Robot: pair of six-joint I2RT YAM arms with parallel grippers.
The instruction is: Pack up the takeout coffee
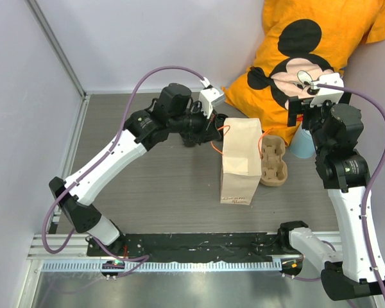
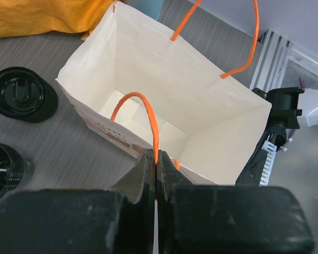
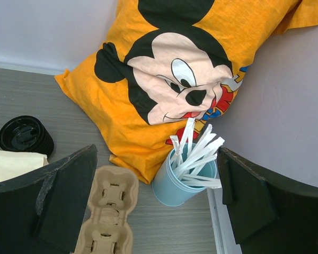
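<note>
**Bag held at the handle; coffee outside it**

1. Left gripper (image 2: 156, 159): jaws closed on the near orange handle (image 2: 148, 114) of the bag (image 2: 143, 58).
2. Bag: upright, mouth open.
3. Cup (image 2: 1, 169): black, on the table outside the bag, by its wall.
4. Lid (image 2: 21, 94): on a second black cup, standing near the first.
5. Right gripper (image 1: 310, 114): jaws wide, nothing between them, above the straw cup (image 3: 183, 182).
6. Carrier (image 3: 108, 211): between bag and straw cup.

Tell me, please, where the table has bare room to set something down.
Free: the near strip between the paper bag and the rail, and the far left corner behind the left arm. Crowded right of the bag: carrier, straw cup, shirt.
</note>
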